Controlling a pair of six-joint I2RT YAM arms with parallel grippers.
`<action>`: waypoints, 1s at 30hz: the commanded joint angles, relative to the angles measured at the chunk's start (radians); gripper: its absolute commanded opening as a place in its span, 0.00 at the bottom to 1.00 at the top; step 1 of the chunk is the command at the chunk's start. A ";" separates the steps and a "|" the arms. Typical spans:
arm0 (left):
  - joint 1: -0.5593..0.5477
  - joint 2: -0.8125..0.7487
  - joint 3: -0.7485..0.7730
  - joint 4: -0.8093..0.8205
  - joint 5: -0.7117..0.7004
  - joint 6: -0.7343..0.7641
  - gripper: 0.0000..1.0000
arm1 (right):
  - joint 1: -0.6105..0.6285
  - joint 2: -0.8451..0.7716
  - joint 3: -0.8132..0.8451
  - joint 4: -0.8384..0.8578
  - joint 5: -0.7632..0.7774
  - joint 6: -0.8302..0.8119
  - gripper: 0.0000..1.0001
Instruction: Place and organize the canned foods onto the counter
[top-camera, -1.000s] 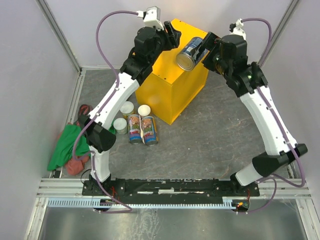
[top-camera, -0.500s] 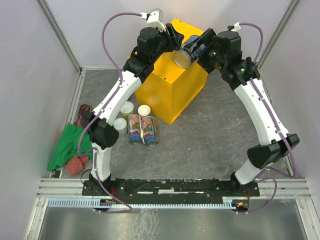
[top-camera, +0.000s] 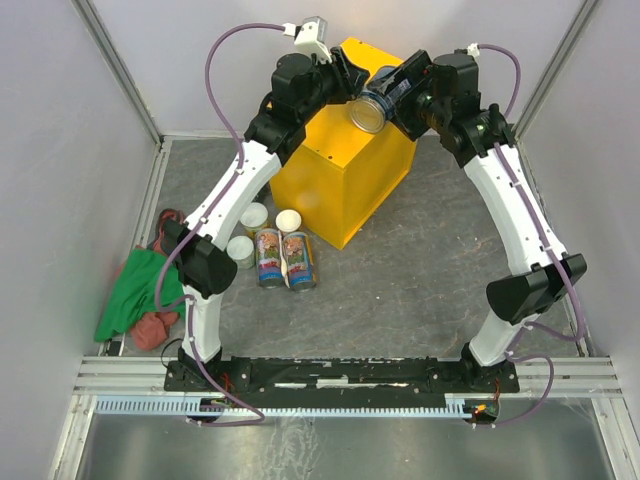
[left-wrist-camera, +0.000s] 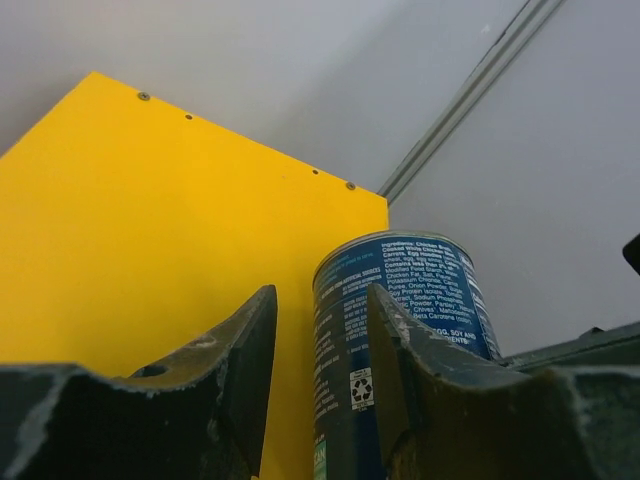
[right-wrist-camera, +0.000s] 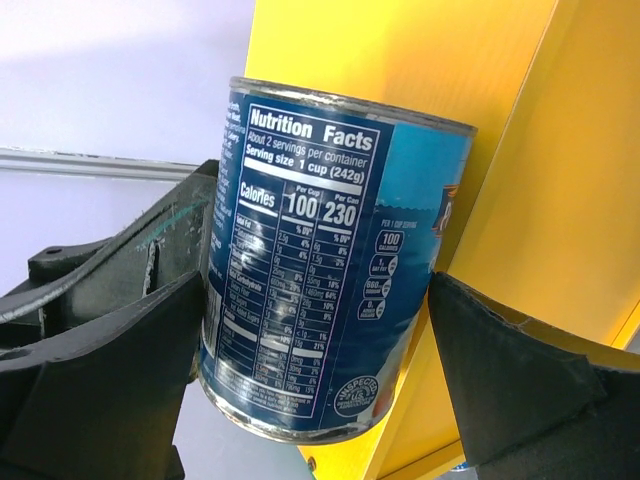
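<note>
Showing white nutrition print, blue-labelled can (right-wrist-camera: 320, 270) against yellow counter (right-wrist-camera: 560, 200).

Crumpled green cloth (top-camera: 128, 290) beside a reddish bundle (top-camera: 152, 331), far left on grey stone-patterned floor (top-camera: 420, 270)

On the blue can (right-wrist-camera: 330, 260) in my right wrist view I read "Nutrition Facts", "About 2 servings per container", "Serving size 1 cup (242g)", then calories: 100 per cup, 230 per can. My left wrist view shows a blue tin (left-wrist-camera: 400, 330) with fine ingredient print and a recycling sign
</note>
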 joint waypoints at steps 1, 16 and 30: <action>0.008 -0.014 -0.011 0.032 0.093 -0.021 0.46 | -0.019 0.035 0.044 -0.019 -0.014 0.019 0.99; 0.015 -0.018 -0.059 0.068 0.218 -0.014 0.40 | -0.030 0.114 0.051 0.012 -0.087 -0.022 0.99; 0.082 -0.112 -0.227 0.165 0.110 -0.220 0.43 | -0.031 0.081 -0.035 0.178 -0.196 -0.316 0.20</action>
